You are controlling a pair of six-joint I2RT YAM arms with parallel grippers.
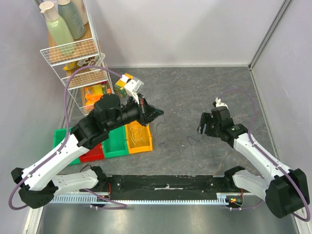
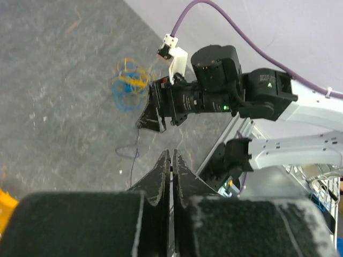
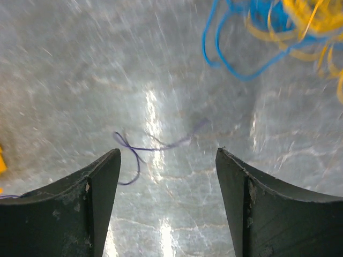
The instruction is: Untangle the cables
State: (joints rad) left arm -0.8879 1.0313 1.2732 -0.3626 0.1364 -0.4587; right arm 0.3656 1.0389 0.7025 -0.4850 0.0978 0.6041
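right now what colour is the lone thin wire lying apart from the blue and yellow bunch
The wire is dark purple; the right wrist view shows it best.

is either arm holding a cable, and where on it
The right gripper holds nothing, jaws open over a loose purple wire. The left gripper is shut, maybe pinching the end of a thin dark strand; cannot tell.

A white wire rack (image 1: 73,51) is standing at the far left of the grey stone-patterned tabletop (image 1: 195,87), carrying pale bottles (image 1: 61,27) above and orange packets (image 1: 92,95) below, while a yellow-green carton (image 1: 123,82) is sitting just right of it and a green bin (image 1: 60,139), a red bin (image 1: 92,154), a second green bin (image 1: 115,145) and a yellow bin (image 1: 139,140) are lining up nearer.
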